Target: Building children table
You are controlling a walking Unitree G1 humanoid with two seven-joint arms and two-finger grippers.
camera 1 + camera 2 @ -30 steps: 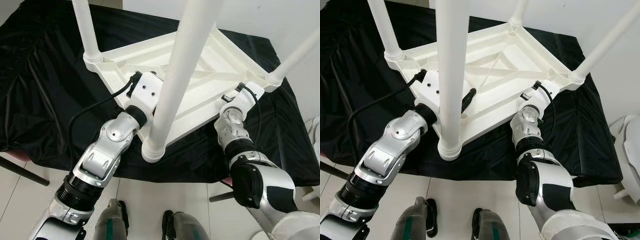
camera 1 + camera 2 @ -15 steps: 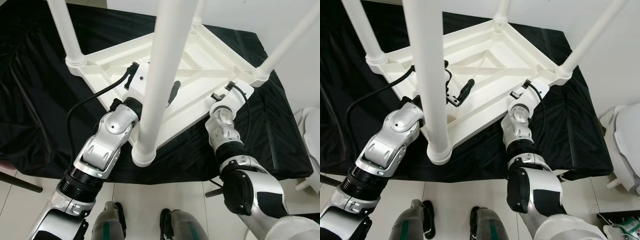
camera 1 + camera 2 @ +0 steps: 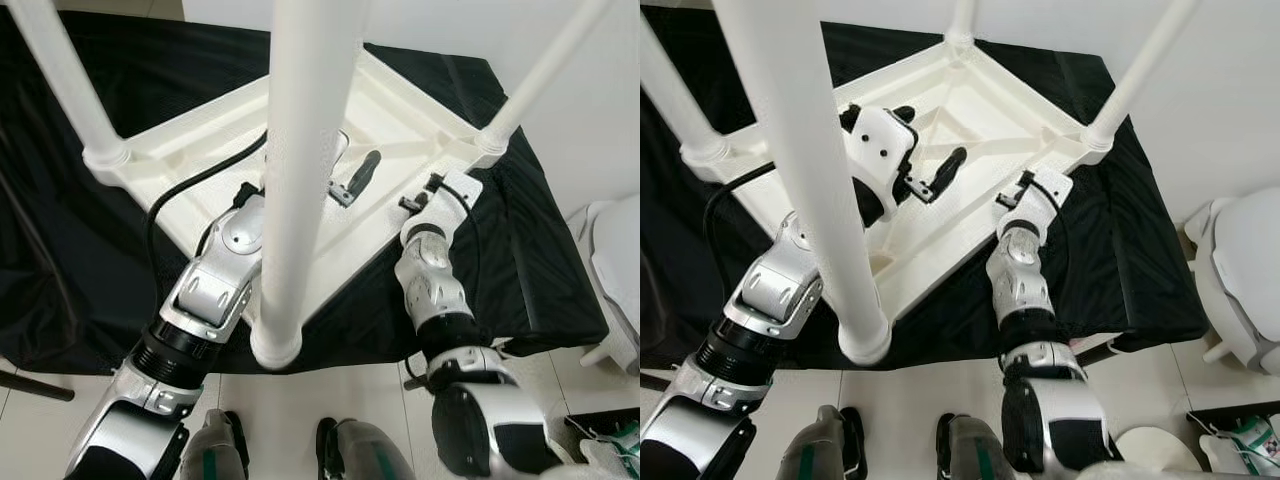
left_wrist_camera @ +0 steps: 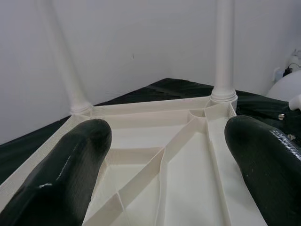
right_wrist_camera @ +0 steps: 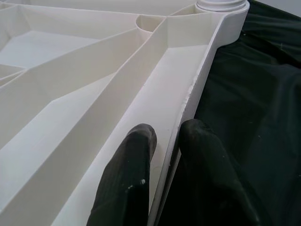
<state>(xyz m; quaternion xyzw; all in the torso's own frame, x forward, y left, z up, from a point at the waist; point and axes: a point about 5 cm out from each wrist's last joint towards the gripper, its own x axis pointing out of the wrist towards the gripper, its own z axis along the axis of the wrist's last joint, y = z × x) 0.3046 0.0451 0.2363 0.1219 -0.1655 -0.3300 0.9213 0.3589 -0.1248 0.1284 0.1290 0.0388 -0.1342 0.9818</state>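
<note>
Right wrist view, right claw (image 5: 164, 141) pinching table rim (image 5: 197, 84)

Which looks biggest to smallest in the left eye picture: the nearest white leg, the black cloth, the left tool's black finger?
1. black cloth
2. nearest white leg, though its closeness to the camera inflates it
3. left tool, its black finger plainly smallest

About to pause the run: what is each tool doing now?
Left tool: open, holding nothing, over the table underside.
Right tool: closed on the table rim.
</note>
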